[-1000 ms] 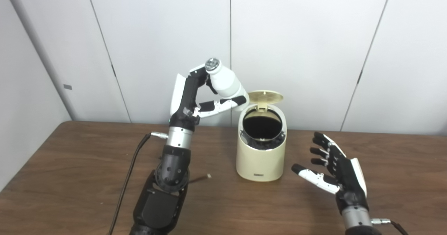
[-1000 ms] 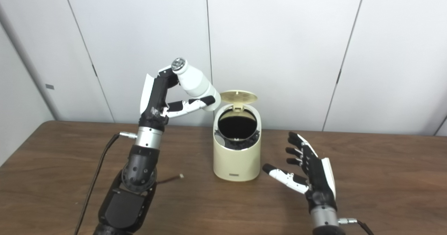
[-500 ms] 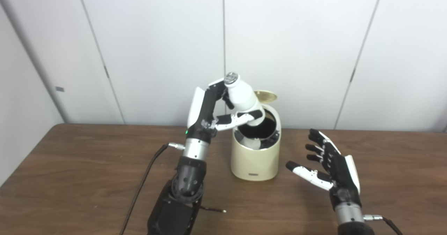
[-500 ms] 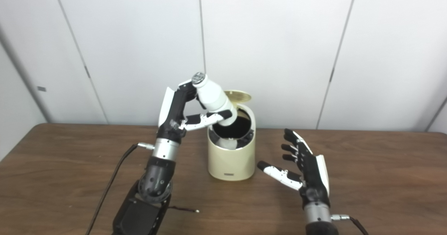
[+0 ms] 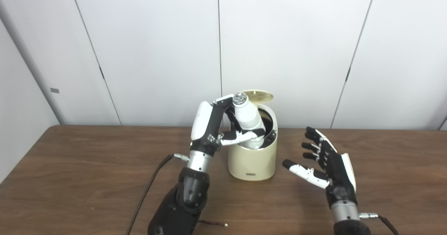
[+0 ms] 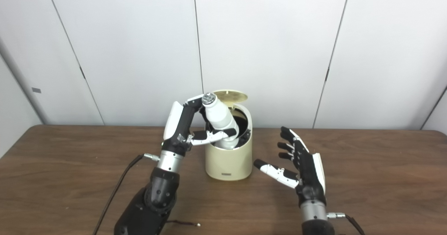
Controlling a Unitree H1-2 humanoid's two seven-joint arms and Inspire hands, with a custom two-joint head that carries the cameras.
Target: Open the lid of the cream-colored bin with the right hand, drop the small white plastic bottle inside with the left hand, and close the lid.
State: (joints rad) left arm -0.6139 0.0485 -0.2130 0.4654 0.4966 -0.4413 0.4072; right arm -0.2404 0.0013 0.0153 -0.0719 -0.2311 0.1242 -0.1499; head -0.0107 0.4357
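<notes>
I had the left hand [image 5: 223, 130] wrapped round the white bottle [image 5: 247, 121] — tilted, base inside the cream bin's [image 5: 252, 161] mouth, lid [image 5: 257, 95] up, near the table's [image 5: 87, 179] far edge. Right hand [image 5: 328, 165] — fingers spread, holding nothing.

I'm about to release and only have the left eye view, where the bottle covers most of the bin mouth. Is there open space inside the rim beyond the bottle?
Observer: Yes. In the right eye view a dark strip of the bin mouth shows to the right of the white bottle held in the left hand.
Operator: My frame cuts the table off on the right. Does it end near the right hand?
Observer: No. The right eye view shows the table reaching its far right corner, well beyond the open right hand.
</notes>
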